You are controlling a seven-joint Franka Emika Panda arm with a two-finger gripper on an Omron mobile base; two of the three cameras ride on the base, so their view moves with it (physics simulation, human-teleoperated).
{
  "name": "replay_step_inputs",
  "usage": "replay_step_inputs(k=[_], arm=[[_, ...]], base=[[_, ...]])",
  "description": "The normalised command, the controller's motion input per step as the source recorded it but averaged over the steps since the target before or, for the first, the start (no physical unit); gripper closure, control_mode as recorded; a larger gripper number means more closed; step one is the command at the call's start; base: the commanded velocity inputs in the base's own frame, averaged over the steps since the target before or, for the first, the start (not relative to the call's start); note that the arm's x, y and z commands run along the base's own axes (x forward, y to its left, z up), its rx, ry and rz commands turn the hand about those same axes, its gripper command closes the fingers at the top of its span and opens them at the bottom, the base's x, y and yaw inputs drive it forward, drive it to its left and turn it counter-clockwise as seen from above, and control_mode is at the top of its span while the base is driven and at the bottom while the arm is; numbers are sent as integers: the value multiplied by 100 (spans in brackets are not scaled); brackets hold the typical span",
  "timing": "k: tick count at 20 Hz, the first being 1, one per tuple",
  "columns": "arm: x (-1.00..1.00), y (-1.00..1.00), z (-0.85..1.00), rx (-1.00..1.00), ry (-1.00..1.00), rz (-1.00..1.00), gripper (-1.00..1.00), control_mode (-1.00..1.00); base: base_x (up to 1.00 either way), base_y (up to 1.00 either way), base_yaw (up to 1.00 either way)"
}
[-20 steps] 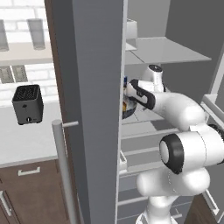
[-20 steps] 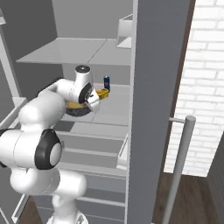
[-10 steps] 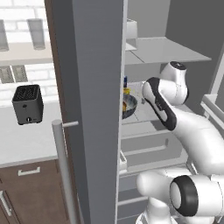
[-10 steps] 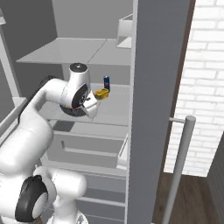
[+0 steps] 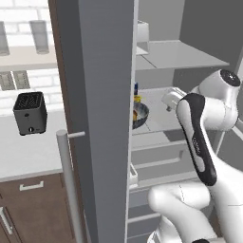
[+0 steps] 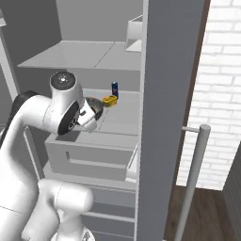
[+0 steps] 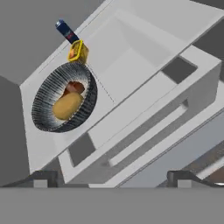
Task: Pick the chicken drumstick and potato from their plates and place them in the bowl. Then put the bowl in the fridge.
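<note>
Pale fridge (image 6: 94, 56) shelves and drawer fronts fill your forward view, with the open grey door (image 5: 102, 118) and its long bar handle (image 5: 69, 185) to one side and, in the left base view, a dark toaster (image 5: 31, 113) on the counter beyond it.

Look at the hand view: the bowl (image 7: 89, 105) sits on the middle shelf at about 9 o'clock from the picture's centre. The potato (image 7: 67, 106) lies inside it, and the chicken drumstick (image 7: 74, 87) is tucked just behind, touching it. A small yellow item (image 7: 78, 51) stands just beside the bowl's rim at 12 o'clock, with a blue can (image 7: 65, 29) beyond that.

Your gripper (image 7: 111, 177) has its jaws spread wide and nothing between them; the fingertips (image 7: 43, 177) show well apart at the bottom of the hand view, clear of the bowl.

By the look of it, the food is loaded and the bowl is on its shelf, so the task reads as nearly or fully done.

If you had to take the bowl again, treat it as stiff, rib-walled and bottom-heavy with two loose items that could roll. I'd pinch the rim on the near side, away from the yellow item, and keep it level. A tilt would probably send the round potato out first.
</note>
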Motion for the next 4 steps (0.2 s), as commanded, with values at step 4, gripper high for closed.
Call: replay_step_inputs(k=[4], arm=[[-67, 4, 65, -3, -19, 1, -100, -100]], base=[[0, 0, 0]])
